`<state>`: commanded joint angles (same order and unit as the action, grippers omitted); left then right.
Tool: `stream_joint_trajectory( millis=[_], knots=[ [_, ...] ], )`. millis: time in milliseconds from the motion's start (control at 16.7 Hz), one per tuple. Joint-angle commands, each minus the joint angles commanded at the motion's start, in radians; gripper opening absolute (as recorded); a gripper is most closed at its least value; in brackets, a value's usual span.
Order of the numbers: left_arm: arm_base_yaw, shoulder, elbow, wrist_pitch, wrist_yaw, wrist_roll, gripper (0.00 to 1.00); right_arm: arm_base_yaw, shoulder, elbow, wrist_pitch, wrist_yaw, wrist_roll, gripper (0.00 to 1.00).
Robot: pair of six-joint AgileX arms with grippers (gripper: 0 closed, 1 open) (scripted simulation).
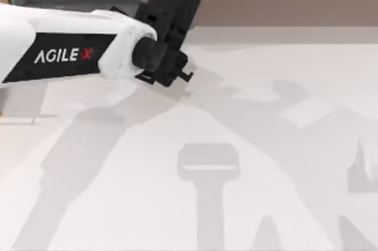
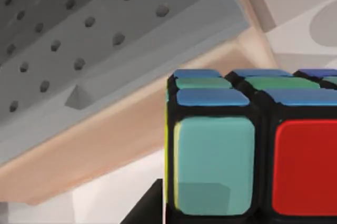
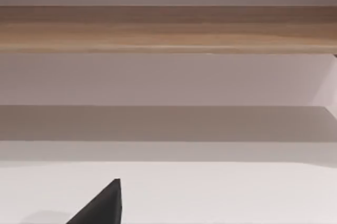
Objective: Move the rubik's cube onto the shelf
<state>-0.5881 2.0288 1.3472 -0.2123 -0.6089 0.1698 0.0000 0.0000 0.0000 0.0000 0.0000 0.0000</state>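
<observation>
Beside perforated box [image 2: 79,39], rubik's cube [image 2: 247,150]

- You have a pale white surface [image 1: 266,204] spreading across the whole scene, crossed by grey shadows.
- At the far left you see a wooden box [image 2: 131,129] with a grey, hole-dotted interior panel [image 2: 63,34].

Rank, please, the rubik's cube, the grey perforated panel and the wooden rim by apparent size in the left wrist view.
1. grey perforated panel
2. rubik's cube, enlarged by nearness and cropped, so nearly level with the panel
3. wooden rim
</observation>
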Motion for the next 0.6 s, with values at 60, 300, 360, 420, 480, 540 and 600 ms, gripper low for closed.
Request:
stream_joint_trajectory(
  millis=[60, 300, 360, 420, 480, 540, 600],
  knots=[
    [-0.047, 0.019, -0.030, 0.097, -0.023, 0.004, 0.00, 0.000, 0.000, 0.000, 0.000, 0.000, 0.000, 1.00],
    [-0.189, 0.110, -0.074, 0.502, -0.098, 0.023, 0.00, 0.000, 0.000, 0.000, 0.000, 0.000, 0.000, 1.00],
    [-0.214, 0.135, -0.070, 0.603, -0.113, 0.028, 0.00, 0.000, 0.000, 0.000, 0.000, 0.000, 0.000, 1.00],
    [-0.235, 0.161, -0.061, 0.704, -0.126, 0.034, 0.00, 0.000, 0.000, 0.000, 0.000, 0.000, 0.000, 1.00],
    [-0.250, 0.186, -0.046, 0.801, -0.137, 0.039, 0.00, 0.000, 0.000, 0.000, 0.000, 0.000, 0.000, 1.00],
    [-0.263, 0.212, -0.029, 0.896, -0.147, 0.045, 0.00, 0.000, 0.000, 0.000, 0.000, 0.000, 0.000, 1.00],
    [-0.273, 0.237, -0.010, 0.988, -0.156, 0.050, 0.00, 0.000, 0.000, 0.000, 0.000, 0.000, 0.000, 1.00]
  ],
)
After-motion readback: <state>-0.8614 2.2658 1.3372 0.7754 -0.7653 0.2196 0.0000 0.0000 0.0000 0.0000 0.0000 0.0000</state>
